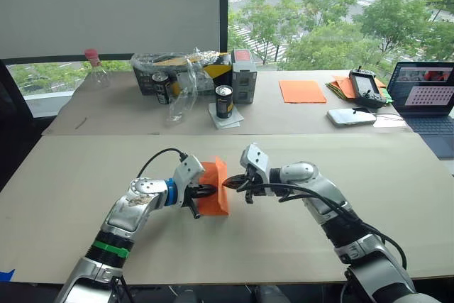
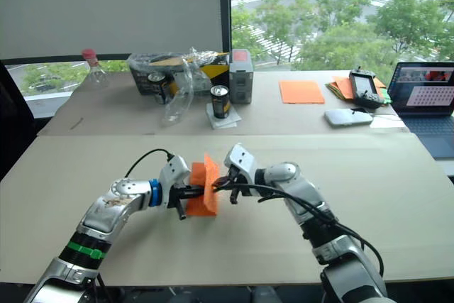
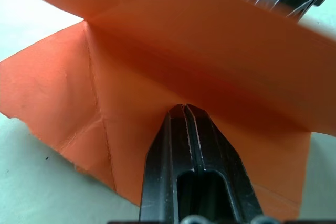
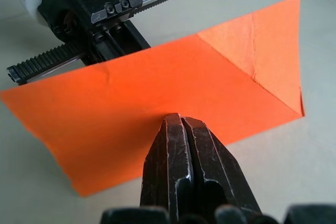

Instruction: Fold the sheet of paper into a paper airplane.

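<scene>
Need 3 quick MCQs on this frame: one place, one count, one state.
1. Where is the creased sheet of paper?
A. between the two grippers
B. beside the laptop
C. on the black basket

2. How many dark drink cans stand on the far table?
A. one
B. two
C. four

3. State of the left gripper?
A. wide open
B. shut on the sheet
C. holding a can

Answers:
1 A, the left gripper and right gripper meet at the sheet.
2 B, one can on a napkin, another can by the black basket.
3 B, its fingers are pressed together at the paper.
</scene>
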Robot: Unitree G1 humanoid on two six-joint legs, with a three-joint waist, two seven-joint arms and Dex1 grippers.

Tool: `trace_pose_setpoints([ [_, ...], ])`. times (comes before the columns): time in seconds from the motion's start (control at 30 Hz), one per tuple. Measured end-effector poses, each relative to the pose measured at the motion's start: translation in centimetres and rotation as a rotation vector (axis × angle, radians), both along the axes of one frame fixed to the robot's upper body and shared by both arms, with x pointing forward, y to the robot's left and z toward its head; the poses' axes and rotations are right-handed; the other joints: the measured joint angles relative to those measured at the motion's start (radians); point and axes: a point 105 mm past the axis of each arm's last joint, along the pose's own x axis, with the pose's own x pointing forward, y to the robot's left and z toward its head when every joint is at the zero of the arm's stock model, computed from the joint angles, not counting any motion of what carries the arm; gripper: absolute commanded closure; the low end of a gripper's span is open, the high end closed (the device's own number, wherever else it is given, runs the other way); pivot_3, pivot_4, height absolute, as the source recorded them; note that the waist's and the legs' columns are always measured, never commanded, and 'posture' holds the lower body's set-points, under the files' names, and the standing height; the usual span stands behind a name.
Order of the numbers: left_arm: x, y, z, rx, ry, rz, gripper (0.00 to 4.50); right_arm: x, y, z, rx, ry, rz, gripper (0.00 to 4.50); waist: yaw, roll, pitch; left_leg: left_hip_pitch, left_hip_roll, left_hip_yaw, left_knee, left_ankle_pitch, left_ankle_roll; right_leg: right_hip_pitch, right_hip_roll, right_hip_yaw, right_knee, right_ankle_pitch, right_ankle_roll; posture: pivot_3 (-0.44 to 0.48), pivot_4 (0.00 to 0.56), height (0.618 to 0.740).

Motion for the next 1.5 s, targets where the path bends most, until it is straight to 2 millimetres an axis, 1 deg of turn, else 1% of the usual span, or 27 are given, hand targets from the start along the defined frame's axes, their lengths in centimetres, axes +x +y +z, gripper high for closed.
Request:
trace_pose_setpoints([
  [0.1,-0.2,1.1,0.1,0.013,-0.002,0.017,4.50,0.7,0.1,-0.6,-0.008,0.005,-0.018,4.48,-0.001,0.000,0.000,0.000,0.000,0.000,0.000,0.000,0.000,0.000,0.000,0.000,0.000,0.000,0.000,0.000,0.150,0.720],
  [0.2,-0.1,3.7,0.3,0.021,-0.006,0.095,4.50,0.9,1.0,-1.2,0.009,0.032,-0.021,4.48,-0.013,0.000,0.000,0.000,0.001,0.000,-0.001,0.000,0.000,-0.001,0.001,0.000,0.001,0.000,0.000,0.000,0.150,0.720],
  [0.27,-0.3,5.8,0.4,0.023,-0.004,0.158,4.50,1.0,1.3,-1.6,0.002,0.036,-0.024,4.48,-0.020,0.000,0.000,0.000,0.001,-0.001,-0.001,0.000,0.000,-0.002,0.001,0.000,0.001,0.000,0.000,0.000,0.150,0.720],
  [0.33,-0.5,7.3,0.5,0.011,-0.005,0.210,4.50,1.2,1.4,-1.5,-0.004,0.026,-0.022,4.48,-0.021,0.000,0.000,0.000,0.001,-0.001,-0.001,0.000,0.000,-0.002,0.000,0.000,0.001,0.000,0.000,0.000,0.150,0.720],
  [0.43,-0.2,8.8,1.8,-0.051,-0.036,0.280,4.50,1.5,1.5,-1.6,-0.022,0.015,-0.025,4.48,-0.018,0.000,0.000,0.000,0.001,-0.001,-0.001,0.000,0.000,-0.002,0.000,-0.001,0.001,0.000,0.000,0.000,0.150,0.720],
  [0.5,0.2,9.1,3.1,-0.106,-0.074,0.299,4.50,1.5,1.7,-1.7,-0.031,0.010,-0.022,4.48,-0.015,0.000,0.000,0.000,0.000,-0.001,-0.001,0.000,0.000,-0.001,0.000,-0.001,0.000,0.000,0.000,0.000,0.150,0.720],
  [0.6,0.8,7.7,4.4,-0.192,-0.106,0.274,4.50,1.5,1.8,-1.7,-0.032,0.005,-0.027,4.48,-0.012,0.000,0.000,0.000,0.000,-0.001,-0.001,0.000,0.000,-0.001,0.000,-0.001,0.000,0.000,0.000,0.000,0.150,0.720],
  [0.7,1.0,5.4,5.0,-0.241,-0.113,0.208,4.50,1.5,1.9,-1.7,-0.029,0.000,-0.036,4.48,-0.014,-0.001,0.000,0.000,0.000,-0.001,-0.001,0.000,0.000,-0.001,0.000,-0.001,0.001,0.000,0.000,0.000,0.150,0.720],
  [0.77,0.9,4.2,4.8,-0.244,-0.105,0.172,4.50,1.5,1.8,-1.6,-0.028,-0.003,-0.047,4.48,-0.014,-0.001,0.000,0.000,0.000,-0.001,-0.001,0.000,0.000,-0.001,0.000,-0.001,0.001,0.000,0.000,0.000,0.150,0.720],
  [0.87,0.7,3.0,3.4,-0.196,-0.076,0.129,4.50,1.5,1.3,-1.7,-0.017,-0.006,-0.077,4.48,-0.014,-0.001,0.000,0.000,0.000,-0.001,-0.001,0.000,0.000,-0.001,0.000,-0.001,0.001,0.000,0.000,0.000,0.150,0.720],
  [0.97,0.2,2.3,1.6,-0.138,-0.033,0.109,4.50,1.3,1.0,-1.7,0.001,0.004,-0.108,4.48,-0.014,-0.001,0.000,0.000,0.000,-0.001,-0.001,0.000,0.000,-0.001,0.000,-0.001,0.001,0.000,0.000,0.000,0.150,0.720],
  [1.07,-0.3,2.2,-0.1,-0.102,0.008,0.106,4.50,1.2,0.3,-1.8,0.004,-0.002,-0.125,4.48,-0.012,-0.001,0.000,0.000,0.000,-0.001,-0.001,0.000,0.000,-0.001,0.000,-0.001,0.000,0.000,0.000,0.000,0.150,0.720],
  [1.17,-0.1,2.1,-0.3,-0.081,-0.018,0.101,4.50,1.2,0.0,-1.7,0.006,-0.001,-0.140,4.48,-0.008,-0.001,0.000,0.000,0.000,-0.001,-0.001,0.000,0.000,0.000,0.000,-0.001,0.000,0.000,0.000,0.000,0.150,0.720],
  [1.3,0.1,1.7,-0.3,-0.075,-0.030,0.095,4.50,1.5,0.1,-1.7,0.013,-0.003,-0.159,4.48,-0.005,-0.001,0.000,0.000,0.000,-0.001,-0.001,0.000,0.000,0.000,0.000,-0.001,0.000,0.000,0.000,0.000,0.150,0.720],
  [1.5,0.0,1.9,-0.4,-0.064,-0.035,0.107,4.50,3.4,0.6,-1.3,0.019,-0.001,-0.209,4.48,-0.007,-0.001,0.000,0.001,0.000,-0.001,-0.001,0.000,0.000,0.000,0.000,-0.001,0.001,0.000,0.000,0.000,0.150,0.720],
])
